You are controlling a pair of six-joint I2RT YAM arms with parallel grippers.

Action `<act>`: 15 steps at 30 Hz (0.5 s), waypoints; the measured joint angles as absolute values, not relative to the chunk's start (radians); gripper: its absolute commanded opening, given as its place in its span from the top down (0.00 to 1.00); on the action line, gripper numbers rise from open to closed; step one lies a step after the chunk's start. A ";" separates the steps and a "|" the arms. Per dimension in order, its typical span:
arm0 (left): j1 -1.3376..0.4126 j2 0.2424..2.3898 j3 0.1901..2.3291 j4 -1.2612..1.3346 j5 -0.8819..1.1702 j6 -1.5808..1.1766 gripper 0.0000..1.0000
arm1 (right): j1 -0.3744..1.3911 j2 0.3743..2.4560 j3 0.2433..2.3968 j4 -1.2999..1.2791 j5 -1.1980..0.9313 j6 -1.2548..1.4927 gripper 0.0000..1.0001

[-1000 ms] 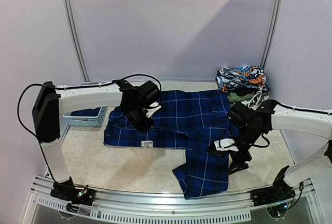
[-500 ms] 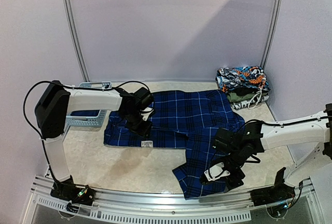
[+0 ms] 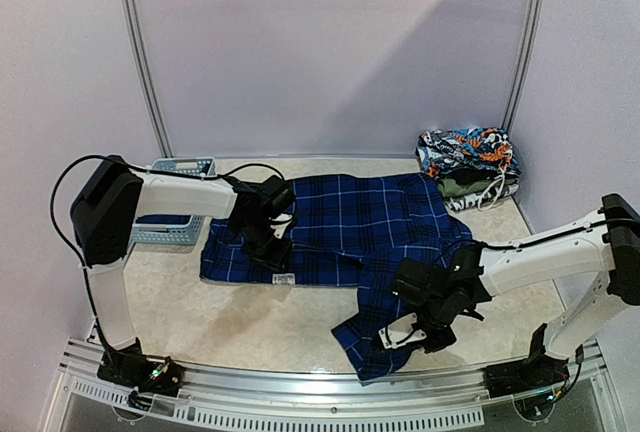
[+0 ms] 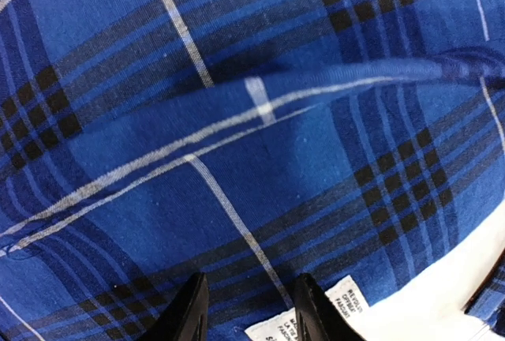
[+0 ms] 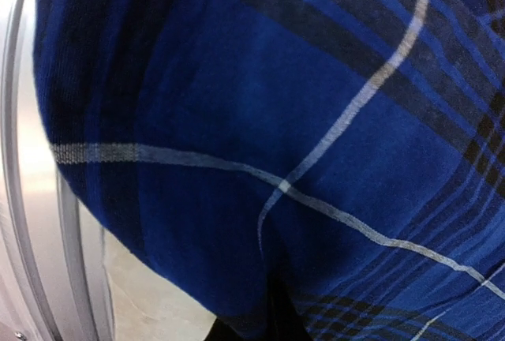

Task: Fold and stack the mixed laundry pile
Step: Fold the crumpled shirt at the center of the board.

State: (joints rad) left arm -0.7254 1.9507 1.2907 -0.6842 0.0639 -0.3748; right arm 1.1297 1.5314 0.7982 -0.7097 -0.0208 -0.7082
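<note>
Right gripper (image 3: 395, 337) has moved down the one plaid shirt (image 3: 350, 217), closure unclear; left gripper (image 4: 251, 317) spread

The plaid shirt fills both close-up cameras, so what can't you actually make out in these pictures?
1. Right wrist view: the plaid shirt fills the frame, with the fingertips of the right gripper at the bottom edge; whether they pinch cloth is unclear.
2. Left wrist view: the care label is cut by the bottom edge, its print too small to read.
3. Top view: the left arm covers much of the basket; its contents are hidden.
</note>
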 measured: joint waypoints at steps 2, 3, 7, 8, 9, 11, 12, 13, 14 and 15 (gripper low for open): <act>-0.725 1.951 1.288 -0.682 0.064 -0.374 0.61 | 1.108 1.528 0.807 -0.716 -0.012 -0.702 0.96; -0.725 1.951 1.286 -0.681 0.064 -0.374 0.61 | 1.092 1.523 0.814 -0.720 -0.009 -0.700 0.98; -0.725 1.951 1.281 -0.677 0.064 -0.371 0.61 | 1.002 1.477 0.875 -0.748 0.018 -0.712 1.00; -0.724 1.951 1.280 -0.676 0.064 -0.371 0.61 | 0.971 1.465 0.898 -0.752 0.021 -0.716 1.00; -0.724 1.951 1.279 -0.675 0.064 -0.371 0.61 | 0.930 1.451 0.928 -0.756 0.025 -0.725 1.00; -0.723 1.951 1.277 -0.674 0.064 -0.370 0.61 | 0.864 1.436 0.977 -0.754 0.036 -0.740 1.00; -0.723 1.951 1.277 -0.674 0.064 -0.370 0.61 | 0.830 1.433 1.003 -0.751 0.045 -0.748 1.00; -0.723 1.951 1.276 -0.674 0.064 -0.370 0.61 | 0.798 1.431 1.029 -0.745 0.052 -0.757 1.00; -0.723 1.951 1.276 -0.673 0.064 -0.370 0.61 | 0.773 1.431 1.047 -0.738 0.060 -0.764 1.00; -0.723 1.951 1.276 -0.673 0.064 -0.370 0.61 | 0.743 1.432 1.071 -0.730 0.068 -0.768 1.00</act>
State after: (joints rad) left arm -0.7235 1.9507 1.2762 -0.6731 0.0643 -0.3702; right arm 0.7429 1.4319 1.0714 -0.7296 0.0677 -0.7681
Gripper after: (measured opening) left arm 0.394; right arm 0.017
